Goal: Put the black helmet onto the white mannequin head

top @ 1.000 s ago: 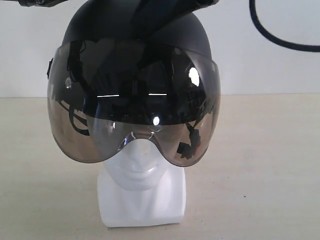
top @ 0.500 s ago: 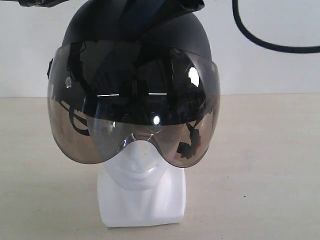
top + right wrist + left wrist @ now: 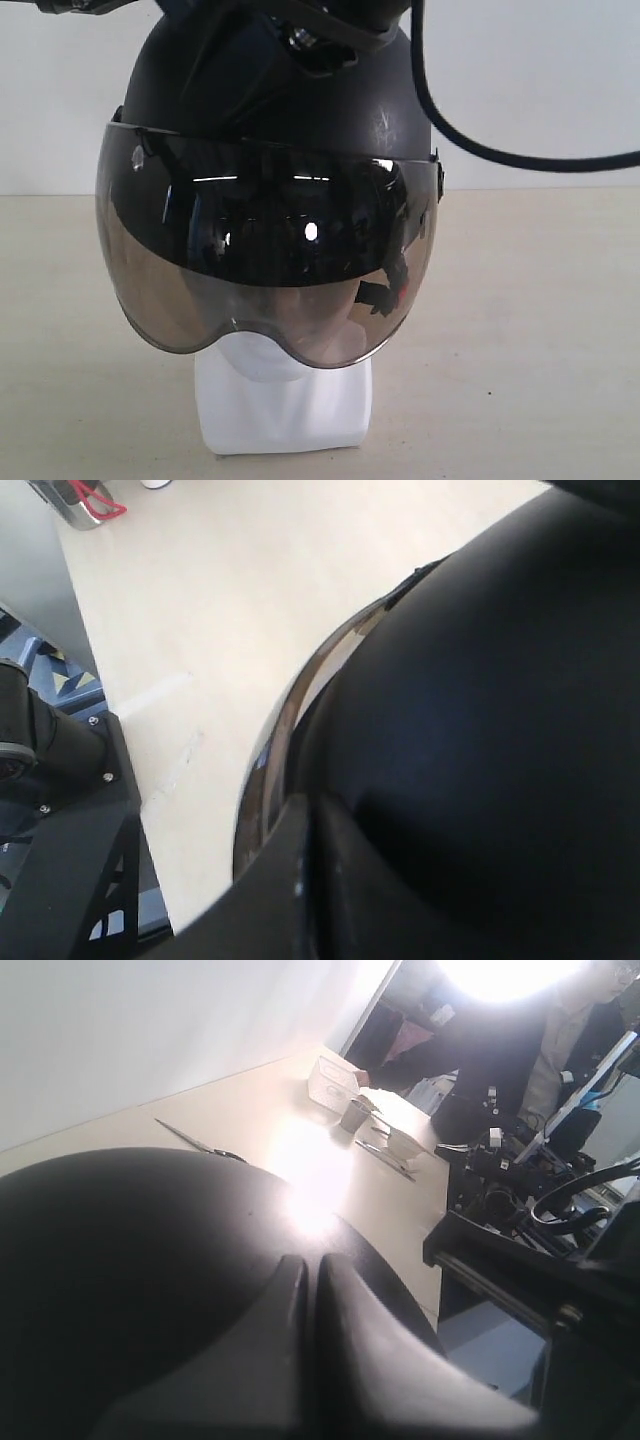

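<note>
Black helmet is on the white mannequin head. The shell covers the whole crown. The smoky visor is down over the face, so only the chin, neck and squared base show beneath its lower rim. The helmet sits roughly level and faces the exterior camera.

The head stands upright on the pale bench, well forward of the far edge where the bench meets the white wall.

Left tool: fingers pressed together with only a thin seam between them, holding nothing. They lie just over the matte shell; I cannot tell whether they touch it.

Right tool: fingers also look pressed together, one seam visible, nothing pinched. They are close against the shell near the visor's side rim. Contact is hard to judge because dark finger blends into dark helmet.

In the exterior view, black arm hardware crowds the top of the helmet. A black cable curves off it towards the right.

The left wrist view shows a small white box toward a far end of the bench.
</note>
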You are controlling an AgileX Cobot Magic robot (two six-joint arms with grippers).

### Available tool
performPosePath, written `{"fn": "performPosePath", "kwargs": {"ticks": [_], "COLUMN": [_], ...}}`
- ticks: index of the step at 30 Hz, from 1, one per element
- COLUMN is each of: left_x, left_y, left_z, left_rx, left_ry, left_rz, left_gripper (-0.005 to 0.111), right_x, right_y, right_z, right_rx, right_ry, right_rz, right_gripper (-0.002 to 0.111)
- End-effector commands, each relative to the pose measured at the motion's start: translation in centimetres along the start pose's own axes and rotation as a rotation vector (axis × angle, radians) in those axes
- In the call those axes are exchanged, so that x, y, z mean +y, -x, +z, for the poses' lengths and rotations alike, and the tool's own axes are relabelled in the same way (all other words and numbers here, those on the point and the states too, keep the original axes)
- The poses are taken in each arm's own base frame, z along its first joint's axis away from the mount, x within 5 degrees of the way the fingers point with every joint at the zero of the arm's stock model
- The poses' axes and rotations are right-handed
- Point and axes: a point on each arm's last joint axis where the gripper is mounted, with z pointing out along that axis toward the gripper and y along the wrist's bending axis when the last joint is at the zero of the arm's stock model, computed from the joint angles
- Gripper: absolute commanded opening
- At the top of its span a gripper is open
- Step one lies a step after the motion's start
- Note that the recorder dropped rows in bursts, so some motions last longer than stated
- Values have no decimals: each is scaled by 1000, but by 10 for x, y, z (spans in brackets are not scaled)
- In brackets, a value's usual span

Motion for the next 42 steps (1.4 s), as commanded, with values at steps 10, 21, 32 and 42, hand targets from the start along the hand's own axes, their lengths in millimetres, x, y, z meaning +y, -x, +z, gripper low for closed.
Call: {"fn": "performPosePath", "kwargs": {"ticks": [10,21,32,42], "left_x": [3,3,-18,-34], "left_y": [-6,-6,14,8], "left_z": [1,1,-6,16], "left_rx": [37,37,-5,40], "left_ry": [16,16,26,-68], "left_rz": [10,10,89,139], "left_gripper": [4,4,4,4], "right_x": [-1,16,17,7], "right_y": [-8,22,13,6], "right_z": [-7,-90,-113,-63], "right_rx": [62,-186,-192,-64], "right_ry": [-50,-255,-359,-227], "right_rz": [-49,-153,-101,-65], "right_gripper": [0,0,0,0]}}
